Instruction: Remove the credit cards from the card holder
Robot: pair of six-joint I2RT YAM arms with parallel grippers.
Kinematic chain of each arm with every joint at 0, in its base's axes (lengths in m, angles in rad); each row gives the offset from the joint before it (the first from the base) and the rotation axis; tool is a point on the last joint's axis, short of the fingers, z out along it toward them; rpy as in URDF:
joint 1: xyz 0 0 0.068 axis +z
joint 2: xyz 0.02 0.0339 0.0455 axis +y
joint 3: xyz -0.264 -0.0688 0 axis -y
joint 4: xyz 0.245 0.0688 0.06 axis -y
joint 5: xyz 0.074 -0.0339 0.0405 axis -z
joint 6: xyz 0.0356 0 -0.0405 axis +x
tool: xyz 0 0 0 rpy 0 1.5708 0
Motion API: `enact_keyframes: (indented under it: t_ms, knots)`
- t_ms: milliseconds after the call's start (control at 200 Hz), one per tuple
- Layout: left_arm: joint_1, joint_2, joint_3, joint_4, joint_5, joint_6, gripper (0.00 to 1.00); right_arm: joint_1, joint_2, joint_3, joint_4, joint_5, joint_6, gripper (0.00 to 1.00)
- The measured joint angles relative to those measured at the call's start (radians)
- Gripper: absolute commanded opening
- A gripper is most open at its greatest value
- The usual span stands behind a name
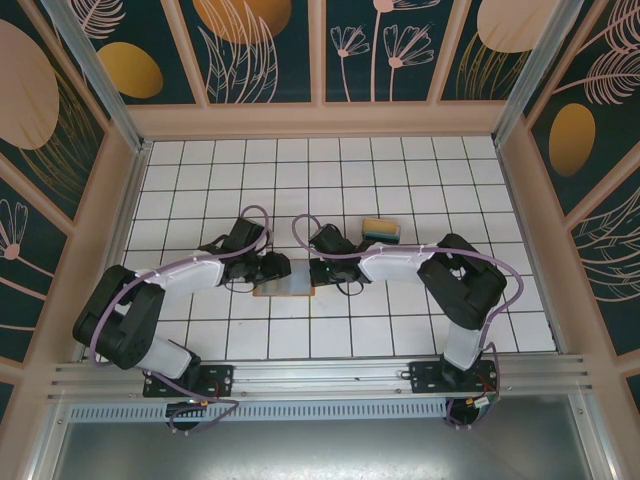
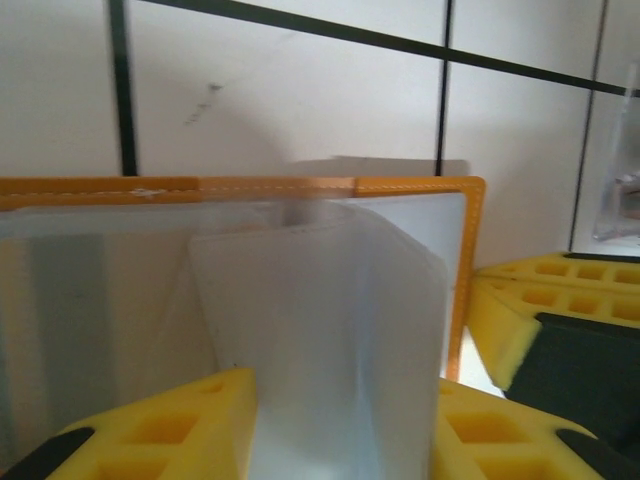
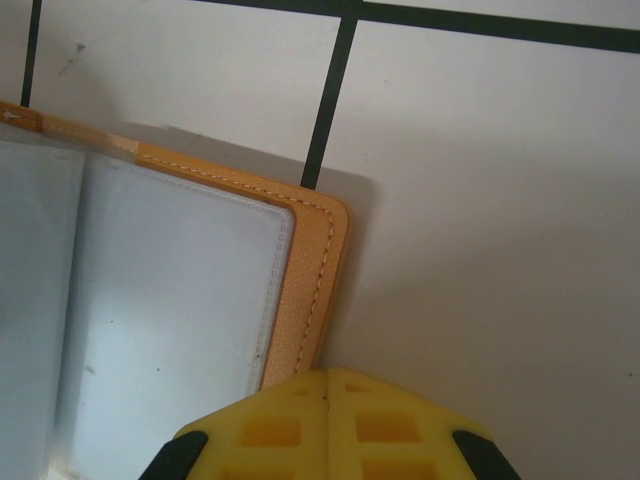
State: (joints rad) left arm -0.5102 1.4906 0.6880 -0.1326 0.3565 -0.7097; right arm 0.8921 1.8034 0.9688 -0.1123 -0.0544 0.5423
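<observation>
White tiled table [image 1: 400, 170], walled on three sides. Card holder [image 1: 283, 288] lies open near the table's middle, between the two arms' tips, orange rim up, pale lining showing. Small tray [image 1: 381, 231] of coloured strips sits apart, behind and to the right. Left end effector [image 2: 340, 385]: open, yellow fingers [image 2: 170, 430] either side of a clear sleeve [image 2: 330, 300] standing up from the holder. Right end effector [image 3: 325, 400]: fully closed, holding nothing, tips at the holder's right edge.

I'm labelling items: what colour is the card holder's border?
Orange-brown, pale-stitched; the card holder shows it best in the right wrist view.
</observation>
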Motion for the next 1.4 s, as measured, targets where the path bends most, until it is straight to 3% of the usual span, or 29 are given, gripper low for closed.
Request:
enact_keyframes:
  t_ms: [395, 691, 986, 1401]
  knots:
    - [-0.074, -0.001, 0.026, 0.030, 0.019, -0.009, 0.35, -0.002, -0.002, -0.002, 0.004, -0.001, 0.024, 0.00]
    - [-0.071, -0.117, 0.033, -0.027, -0.106, -0.008, 0.35, -0.003, -0.002, -0.002, 0.004, -0.004, 0.026, 0.00]
    - [-0.016, -0.125, 0.028, -0.101, -0.236, -0.009, 0.36, -0.005, -0.002, -0.002, 0.005, -0.008, 0.026, 0.00]
    - [0.001, -0.089, -0.013, -0.126, -0.287, -0.021, 0.37, -0.004, -0.011, -0.003, 0.009, -0.008, 0.041, 0.00]
